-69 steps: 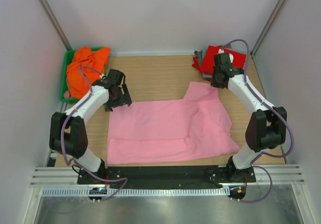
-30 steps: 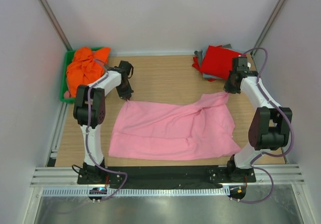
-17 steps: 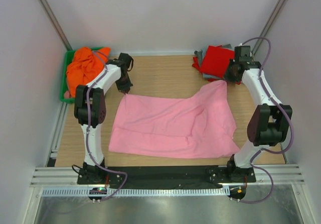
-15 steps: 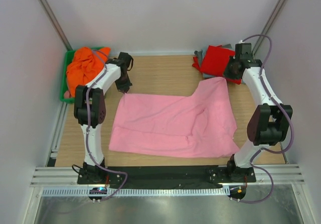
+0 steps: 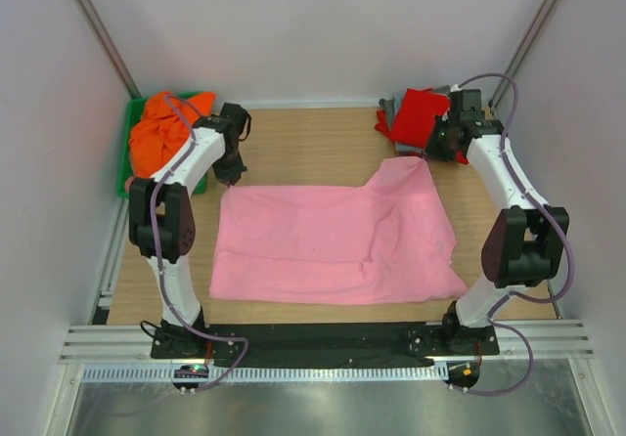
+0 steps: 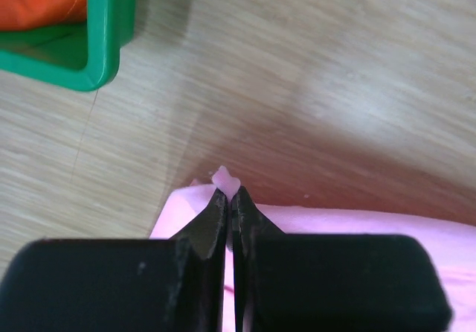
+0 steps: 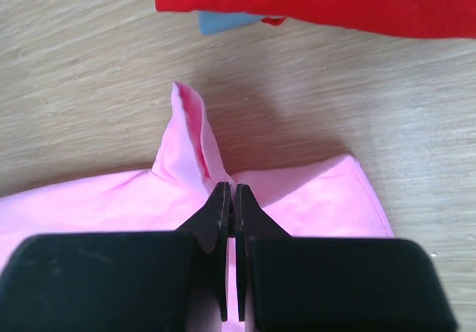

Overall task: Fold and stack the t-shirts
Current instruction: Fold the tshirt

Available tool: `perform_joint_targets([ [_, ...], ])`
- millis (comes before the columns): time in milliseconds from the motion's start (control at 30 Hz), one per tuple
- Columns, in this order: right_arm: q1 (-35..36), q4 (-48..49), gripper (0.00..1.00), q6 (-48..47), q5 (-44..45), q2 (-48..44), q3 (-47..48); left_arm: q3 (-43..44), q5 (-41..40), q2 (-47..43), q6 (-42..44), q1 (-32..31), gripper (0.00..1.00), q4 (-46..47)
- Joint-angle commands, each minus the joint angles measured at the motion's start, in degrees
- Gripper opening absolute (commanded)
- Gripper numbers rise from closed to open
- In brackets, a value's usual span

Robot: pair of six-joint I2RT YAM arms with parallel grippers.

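The left end effector (image 6: 229, 192) is clenched, its two dark fingers pressed together with a small nub of pink cloth poking out just past their tips. That nub is the far left corner of the pink t-shirt (image 5: 333, 245), so this corner is pinched. Low under the fingers, the pink cloth spreads away to the right and toward the arm's base, lying on the wooden tabletop (image 5: 313, 143).

The right end effector (image 7: 230, 190) is likewise clamped tight, grasping the shirt's far right corner. Just beyond its tips a narrow fold of pink cloth stands up in a peak, pointing toward the back of the tabletop.

Between the two grips the pink t-shirt lies spread wide across the middle of the tabletop. Its far edge runs fairly straight from the left corner, then steps up toward the right one. A long crease crosses its right half, and its near edge lies close to the arms' bases.

To the left of the left arm, a green bin (image 5: 123, 188) stands at the tabletop's far left corner, holding a crumpled orange t-shirt (image 5: 156, 138). Beyond the right end effector, at the far right corner, a folded red t-shirt (image 5: 416, 113) lies on top of a grey one (image 5: 389, 109), apart from the pink cloth.
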Motion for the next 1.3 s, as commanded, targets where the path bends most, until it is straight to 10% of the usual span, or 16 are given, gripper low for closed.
perform_joint_targets([
  [0, 0.7, -1.0, 0.01, -0.9, 1.6, -6.7, -0.9, -2.9, -1.2, -4.6, 1.4, 0.4, 0.0, 0.2],
  [567, 0.7, -4.3, 0.01, 10.7, 14.7, -35.3, -29.9, -19.7, -2.7, -15.1, 1.6, 0.4, 0.0, 4.3],
  [1267, 0.7, -10.0, 0.01, 16.8, 20.8, -48.8, -34.1, -28.8, -4.1, -23.9, 2.7, 0.3, 0.0, 4.0],
])
